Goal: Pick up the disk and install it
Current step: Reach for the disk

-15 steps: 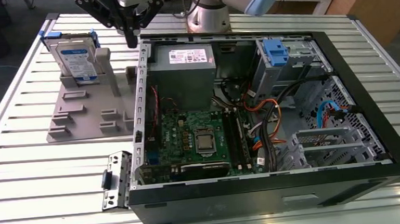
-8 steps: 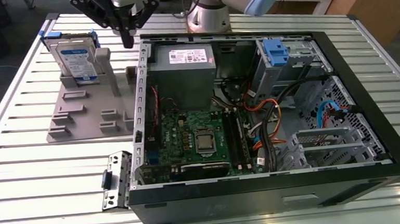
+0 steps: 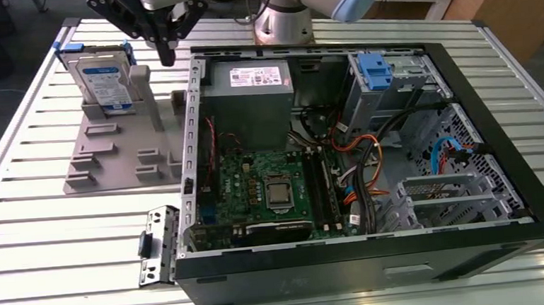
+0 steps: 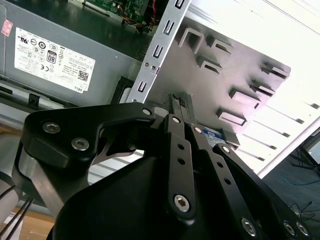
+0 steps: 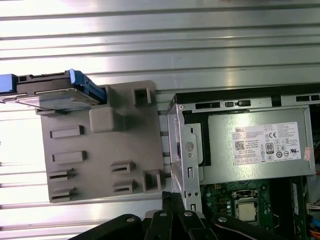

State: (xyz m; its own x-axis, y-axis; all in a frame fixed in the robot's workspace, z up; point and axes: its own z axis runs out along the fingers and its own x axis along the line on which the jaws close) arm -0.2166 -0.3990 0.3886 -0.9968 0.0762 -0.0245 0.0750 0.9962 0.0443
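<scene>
Now the disk [image 3: 105, 76] stands upright in the grey stand [image 3: 111, 159]; the tool [image 3: 166, 60] is pinched together.

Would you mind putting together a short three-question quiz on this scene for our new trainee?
1. True or false: the disk lies flat inside the computer case.
2. Short answer: what does the gripper hold?
3. Multiple choice: what bears the disk? A the gripper; B the computer case; C the grey stand.
Key: 1 false, it stands upright outside the case; 2 nothing; 3 C.
</scene>
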